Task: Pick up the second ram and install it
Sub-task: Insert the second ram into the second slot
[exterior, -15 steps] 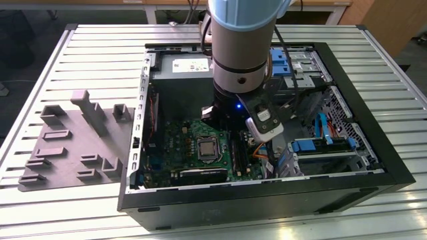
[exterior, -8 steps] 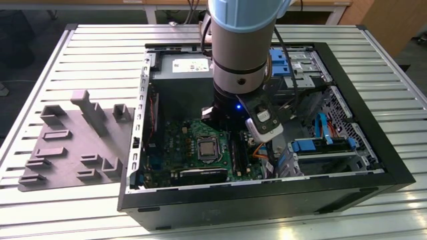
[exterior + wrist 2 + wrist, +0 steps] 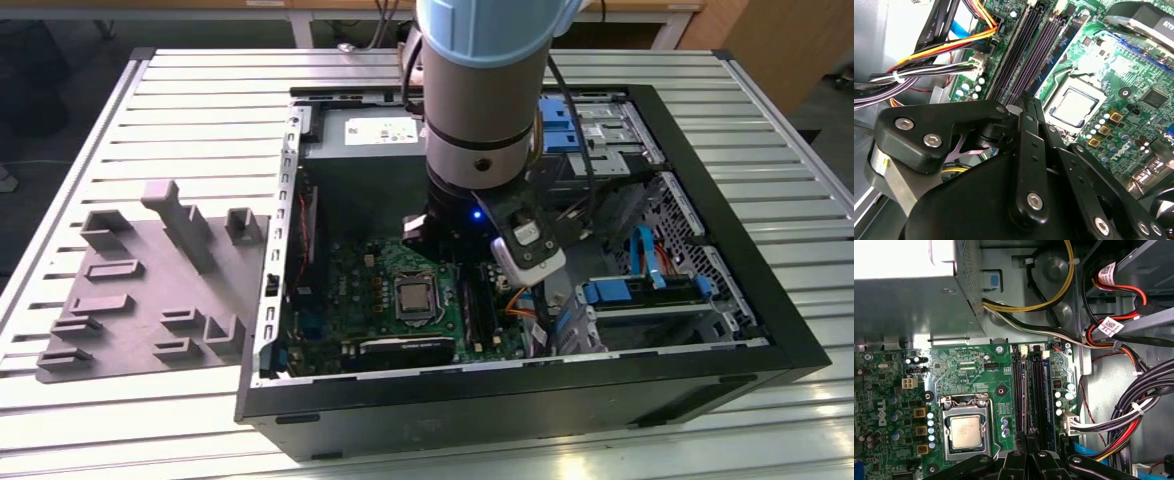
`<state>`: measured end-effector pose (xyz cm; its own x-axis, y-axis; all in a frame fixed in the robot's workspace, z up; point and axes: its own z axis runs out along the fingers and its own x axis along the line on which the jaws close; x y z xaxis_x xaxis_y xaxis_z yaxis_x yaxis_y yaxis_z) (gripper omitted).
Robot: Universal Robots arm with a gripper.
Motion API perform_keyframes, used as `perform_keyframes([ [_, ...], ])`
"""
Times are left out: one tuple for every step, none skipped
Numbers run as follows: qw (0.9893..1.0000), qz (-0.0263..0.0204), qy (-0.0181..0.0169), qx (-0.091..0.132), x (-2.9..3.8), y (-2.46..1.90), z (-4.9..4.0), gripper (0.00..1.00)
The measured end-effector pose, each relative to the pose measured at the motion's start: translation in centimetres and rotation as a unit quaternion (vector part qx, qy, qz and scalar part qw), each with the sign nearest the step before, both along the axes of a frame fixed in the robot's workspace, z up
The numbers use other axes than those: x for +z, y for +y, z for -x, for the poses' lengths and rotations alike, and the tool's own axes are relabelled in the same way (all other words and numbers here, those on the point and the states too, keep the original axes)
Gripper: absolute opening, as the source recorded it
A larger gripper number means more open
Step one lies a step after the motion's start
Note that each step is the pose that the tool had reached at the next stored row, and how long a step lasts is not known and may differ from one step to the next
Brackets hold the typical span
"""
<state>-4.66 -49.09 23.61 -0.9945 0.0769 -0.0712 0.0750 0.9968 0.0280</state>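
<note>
Fingers point(image 3: 1026, 450) look pinched together over the memory slots point(image 3: 1030, 395) — the second ram should be pressed down square.

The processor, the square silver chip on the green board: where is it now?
The processor sits in its metal frame on the green board, beside the long memory slots; in the exterior view it lies low inside the open computer case, toward that view's left of the arm.
</note>
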Motion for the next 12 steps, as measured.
perform_keyframes([
  [1.0,-0.0001,0.0,0.0,-0.02,0.0,0.0,0.12],
  [1.0,-0.0001,-0.0001,0.0,-0.05,0.0,0.0,0.12],
  [1.0,-0.0003,-0.0001,0.0,-0.09,0.01,0.0,0.12],
  [1.0,-0.0002,-0.0001,0.0,-0.12,0.01,0.0,0.12],
  [1.0,-0.0001,0.0,0.0,-0.15,0.0,0.0,0.12],
  [1.0,-0.0001,0.0,0.0,-0.19,0.0,0.0,0.12],
  [1.0,-0.0001,0.0,0.0,-0.22,0.0,-0.01,0.12],
  [1.0,-0.0001,0.0,0.0,-0.26,0.0,-0.03,0.12],
  [1.0,-0.0001,0.0,0.001,-0.3,0.0,-0.07,0.12],
  [1.0,-0.0001,0.0,0.001,-0.33,0.0,-0.1,0.12],
  [1.0,0.0,0.0,0.002,-0.35,0.0,-0.12,0.12],
  [1.0,0.0,0.0,0.003,-0.36,0.0,-0.14,0.12],
])
